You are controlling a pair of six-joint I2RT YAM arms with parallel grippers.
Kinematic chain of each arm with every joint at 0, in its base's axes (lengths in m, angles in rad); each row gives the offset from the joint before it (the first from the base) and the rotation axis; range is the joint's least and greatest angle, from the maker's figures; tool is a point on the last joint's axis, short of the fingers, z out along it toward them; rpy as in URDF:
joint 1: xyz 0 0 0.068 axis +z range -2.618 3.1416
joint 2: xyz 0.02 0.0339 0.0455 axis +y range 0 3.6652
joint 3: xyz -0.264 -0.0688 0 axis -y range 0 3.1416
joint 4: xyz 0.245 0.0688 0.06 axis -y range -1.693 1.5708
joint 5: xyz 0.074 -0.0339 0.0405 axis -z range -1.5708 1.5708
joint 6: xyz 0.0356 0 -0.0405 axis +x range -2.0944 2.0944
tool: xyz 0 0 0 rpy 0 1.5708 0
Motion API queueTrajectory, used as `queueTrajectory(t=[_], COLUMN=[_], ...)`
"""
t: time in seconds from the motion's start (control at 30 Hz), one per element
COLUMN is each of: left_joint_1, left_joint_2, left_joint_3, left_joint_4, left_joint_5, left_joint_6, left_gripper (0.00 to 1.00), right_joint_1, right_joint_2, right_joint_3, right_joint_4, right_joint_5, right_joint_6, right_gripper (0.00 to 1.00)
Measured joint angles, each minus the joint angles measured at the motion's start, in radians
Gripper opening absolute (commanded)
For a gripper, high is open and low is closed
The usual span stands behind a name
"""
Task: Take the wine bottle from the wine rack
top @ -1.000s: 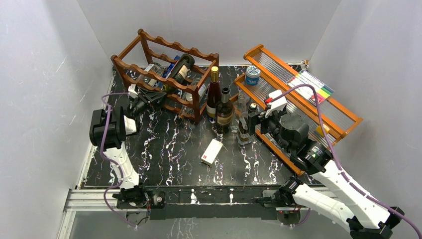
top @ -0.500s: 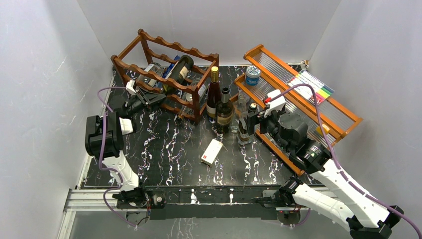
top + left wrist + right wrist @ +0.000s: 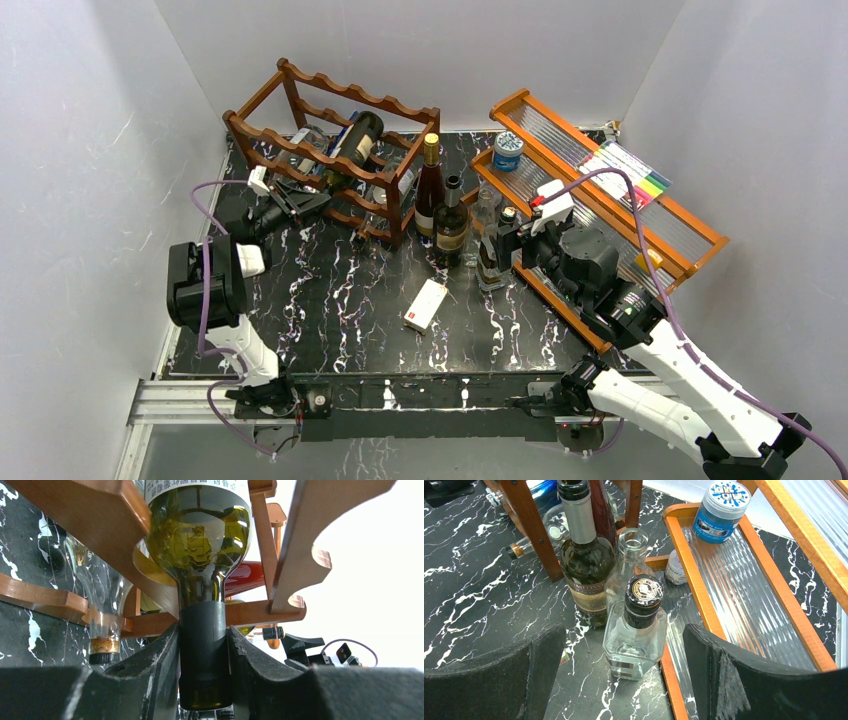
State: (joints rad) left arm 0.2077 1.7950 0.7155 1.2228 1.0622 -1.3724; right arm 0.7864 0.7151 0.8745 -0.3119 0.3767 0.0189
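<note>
The dark reddish-brown wine rack (image 3: pixel 262 98) stands at the back left. A dark green wine bottle (image 3: pixel 357 138) lies in its upper tier, neck toward my left arm. My left gripper (image 3: pixel 308 196) is shut on the bottle's neck. In the left wrist view the fingers (image 3: pixel 150 672) clamp the dark foil neck of the bottle (image 3: pixel 202 645), with the rack's scalloped rails (image 3: pixel 295 575) around it. My right gripper (image 3: pixel 508 235) is open and empty, and in the right wrist view it (image 3: pixel 624 675) hangs over a clear square bottle (image 3: pixel 636 635).
Two upright wine bottles (image 3: pixel 430 185) (image 3: pixel 451 220) and clear glass bottles (image 3: pixel 489 255) stand right of the rack. An orange-brown stepped shelf (image 3: pixel 610 190) holds a blue-lidded jar (image 3: pixel 508 151). A small white box (image 3: pixel 426 304) lies on the black marble table (image 3: pixel 330 300). More bottles lie in the rack's lower tier (image 3: pixel 310 140).
My left arm has drawn back toward the left and near side, and the green bottle has slid along the rack toward it. The right arm has not moved.
</note>
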Motion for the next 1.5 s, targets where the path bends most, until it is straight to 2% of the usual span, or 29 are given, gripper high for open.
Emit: queueTrajectory(t=[0.17,0.47,0.63,0.97,1.03,1.23,1.5], left_joint_1=[0.008,0.019,0.055,0.079,0.084,0.098,0.124], left_joint_2=[-0.081,-0.093,-0.171,-0.444,-0.510,-0.738,-0.895], left_joint_3=[-0.069,-0.183,-0.257,-0.309,-0.314,-0.276,-0.221], left_joint_4=[0.007,0.187,0.148,-0.172,-0.282,-0.752,-1.131], left_joint_5=[-0.013,-0.011,0.021,0.024,0.019,-0.049,-0.119], left_joint_6=[0.006,-0.103,-0.113,0.022,0.080,0.366,0.623], left_gripper=[0.00,0.00,0.00,0.00,0.00,0.00,0.00], right_joint_1=[0.000,0.000,0.000,0.000,0.000,0.000,0.000], right_joint_2=[0.006,0.029,0.041,0.089,0.104,0.129,0.174], right_joint_3=[0.000,0.005,0.026,0.041,0.048,0.082,0.126], right_joint_4=[0.001,0.000,0.003,0.029,0.029,0.033,0.047], right_joint_5=[-0.006,-0.021,-0.027,-0.052,-0.060,-0.083,-0.122], right_joint_6=[-0.002,-0.024,-0.037,-0.077,-0.087,-0.113,-0.140], right_gripper=[0.98,0.98,0.98,0.98,0.98,0.98,0.98])
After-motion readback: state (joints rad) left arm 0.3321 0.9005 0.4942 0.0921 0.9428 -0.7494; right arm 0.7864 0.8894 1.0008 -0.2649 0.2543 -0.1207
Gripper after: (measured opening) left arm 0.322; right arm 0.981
